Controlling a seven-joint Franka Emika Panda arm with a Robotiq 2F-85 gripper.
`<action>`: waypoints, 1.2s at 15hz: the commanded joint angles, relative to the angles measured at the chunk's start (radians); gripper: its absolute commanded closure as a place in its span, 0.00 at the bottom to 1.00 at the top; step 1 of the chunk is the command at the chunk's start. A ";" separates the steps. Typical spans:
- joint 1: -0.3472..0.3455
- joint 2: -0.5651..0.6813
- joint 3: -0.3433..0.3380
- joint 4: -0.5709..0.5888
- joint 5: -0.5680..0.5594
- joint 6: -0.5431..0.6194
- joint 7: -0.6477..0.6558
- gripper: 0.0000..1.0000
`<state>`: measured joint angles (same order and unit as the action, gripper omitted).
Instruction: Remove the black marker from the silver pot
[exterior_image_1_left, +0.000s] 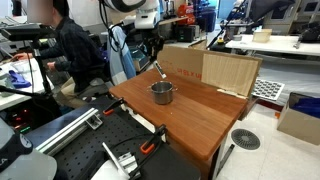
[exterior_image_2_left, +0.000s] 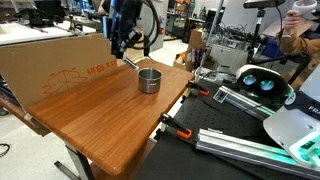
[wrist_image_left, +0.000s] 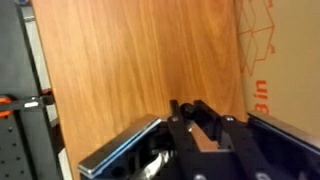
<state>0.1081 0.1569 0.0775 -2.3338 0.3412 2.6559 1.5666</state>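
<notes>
Wrist view shows the gripper clamped on a dark, stubby end that I take to be the black marker, with bare wood of the worktop below it and no pot in sight. In both exterior views the gripper hangs just above and beside the silver pot, and a thin stick, the marker, slants down from it toward the pot's rim. Whether its tip clears the rim is too small to tell. I judge the marker to be light and stiff, with a smooth round barrel that could roll or swivel between the pads. A hold near the middle of its length would steady it better than one near an end. The pot looks light too, and its polished steel is likely to slide on the wood if the marker nudges it. Counted: one marker, one pot, one gripper, one worktop. Cardboard with red print stands along the worktop's far edge.
</notes>
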 joint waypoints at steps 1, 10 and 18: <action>0.016 -0.017 0.018 0.015 0.053 0.004 -0.024 0.94; 0.028 0.131 0.035 0.090 0.123 -0.016 -0.013 0.94; 0.059 0.279 0.026 0.153 0.118 -0.015 0.002 0.94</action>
<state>0.1522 0.3927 0.1143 -2.2189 0.4362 2.6540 1.5678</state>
